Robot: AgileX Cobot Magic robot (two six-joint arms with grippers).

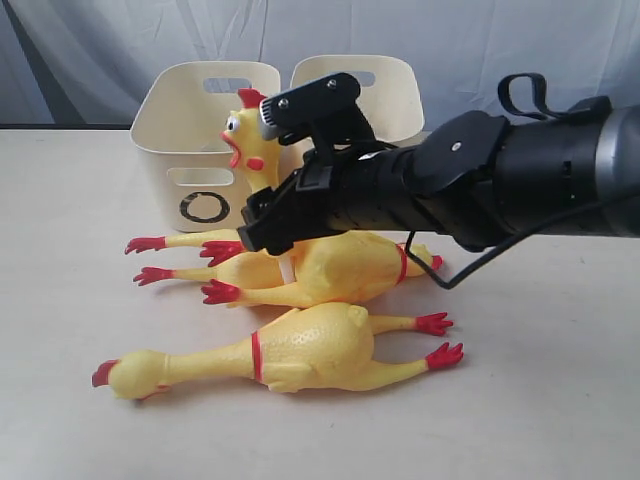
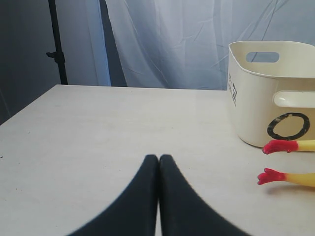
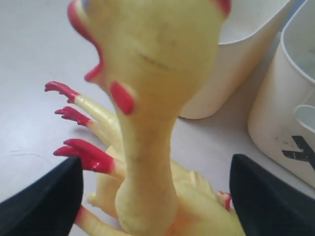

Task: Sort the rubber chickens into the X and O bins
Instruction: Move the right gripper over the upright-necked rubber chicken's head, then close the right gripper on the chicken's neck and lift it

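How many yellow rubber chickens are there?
3: the front chicken lies alone; the middle chicken lies behind it, feet leftward; the third chicken lies against that one, head raised before the O bin. More could hide inside it.

Rubber chicken [image 3: 152, 59] between wide gripper [image 3: 155, 169], X bin [image 3: 275, 113]

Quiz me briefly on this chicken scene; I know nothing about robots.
1. How many chickens are outside the bins? A one, B two, C three.
2. True or false: the left gripper holds a chicken.
3. Fill in: the open right gripper straddles a chicken's ___.
Key: 1 C. 2 false; it is shut over bare table. 3 neck.
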